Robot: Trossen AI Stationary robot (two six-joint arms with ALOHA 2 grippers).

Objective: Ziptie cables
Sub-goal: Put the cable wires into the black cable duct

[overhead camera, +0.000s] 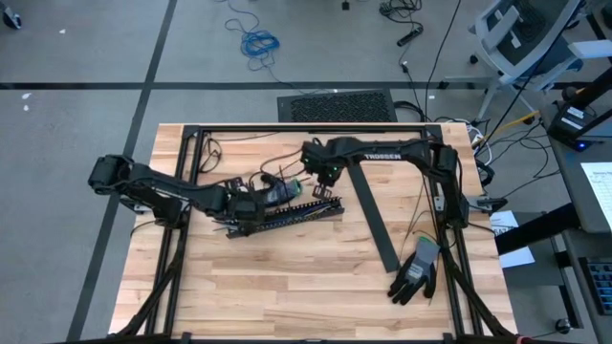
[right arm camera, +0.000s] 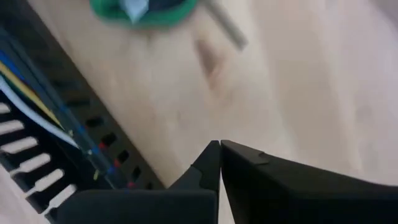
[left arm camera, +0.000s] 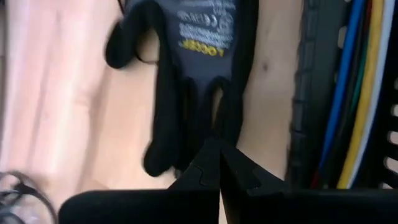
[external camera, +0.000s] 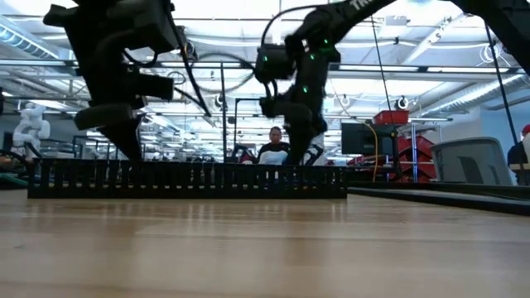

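Observation:
The cables [left arm camera: 367, 93], thin blue, yellow, white, green and red wires, lie lengthwise inside the black slotted duct [overhead camera: 287, 215], which rests flat on the wooden table. They also show as white, yellow and blue cables [right arm camera: 31, 106] in the right wrist view. My left gripper [left arm camera: 219, 152] is shut, just on the far side of the duct's left half, over a black glove [left arm camera: 199, 50]. My right gripper [right arm camera: 219, 149] is shut above bare wood by the duct's right half. In the low view both sets of fingertips show just above the duct. My left gripper points down with its shut fingertips [left arm camera: 208, 158] over the gap between two fingers of the glove [left arm camera: 214, 106], which lies flat on the table. Whether the tips touch the glove I cannot tell.
The glove's green cuff [right arm camera: 143, 9] and a grey stick [right arm camera: 224, 28] lie on the wood beyond the right gripper. A long black strip [overhead camera: 375, 218] lies slantwise right of the duct, with another glove [overhead camera: 416, 272] near the right edge. A black frame [overhead camera: 287, 129] borders the table. A person [external camera: 275, 145] sits in the room behind.

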